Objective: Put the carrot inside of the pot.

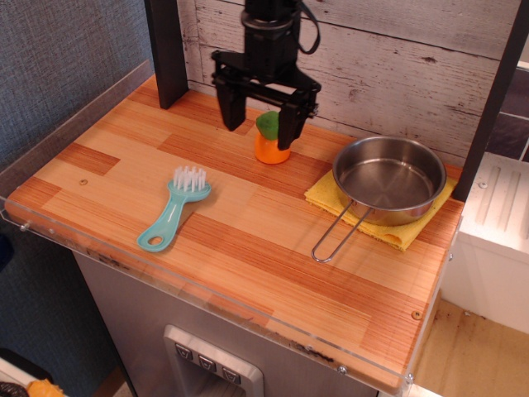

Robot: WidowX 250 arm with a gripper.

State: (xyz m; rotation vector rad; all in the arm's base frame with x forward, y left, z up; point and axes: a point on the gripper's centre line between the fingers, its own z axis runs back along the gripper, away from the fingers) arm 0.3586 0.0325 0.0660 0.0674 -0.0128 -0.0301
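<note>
Orange plastic carrot (270, 141): likely light, stiff, a bit slick; best pinched across the stubby body. Gripper (259, 127) spread wide, holding nothing. Pot (389, 179) waiting nearby.

This looks like a robot test bench made as a toy kitchen: a striped wooden counter with clear plastic edge (124, 256), a whitewashed plank back wall (397, 58) at 12 o'clock, and a grey panel with buttons (211, 368) at 6 o'clock.
</note>
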